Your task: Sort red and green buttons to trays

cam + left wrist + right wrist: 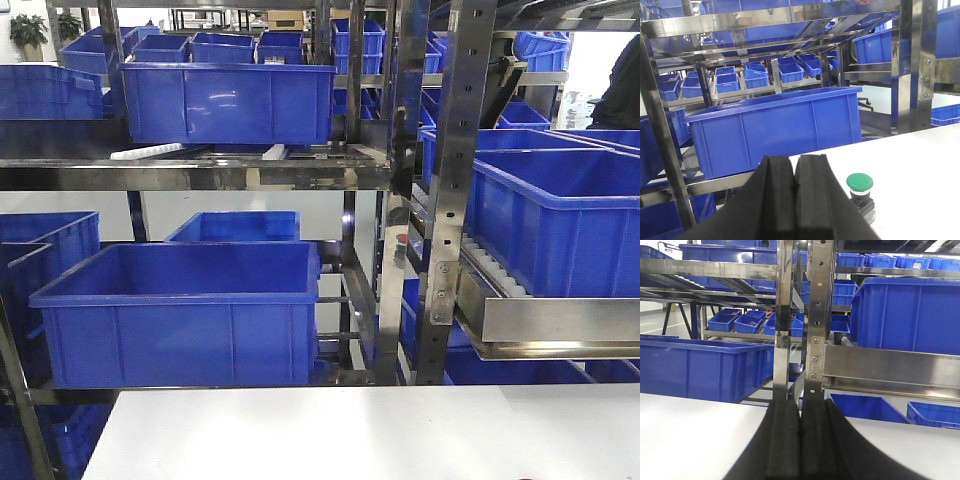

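A green button (860, 192) with a round cap on a small dark base stands upright on the white table, just right of my left gripper (794, 170). That gripper is shut, its black pads pressed together with nothing between them. My right gripper (800, 412) is also shut and empty, low over bare white table. The top of the red button just shows at the bottom edge of the front view, and the trays are out of view. Neither gripper shows in the front view.
Steel shelving (430, 200) full of deep blue crates (180, 310) stands behind the white table (400, 440). In the left wrist view a large blue crate (775, 127) sits just past the table's far edge. An upright steel post (817, 315) rises ahead of the right gripper.
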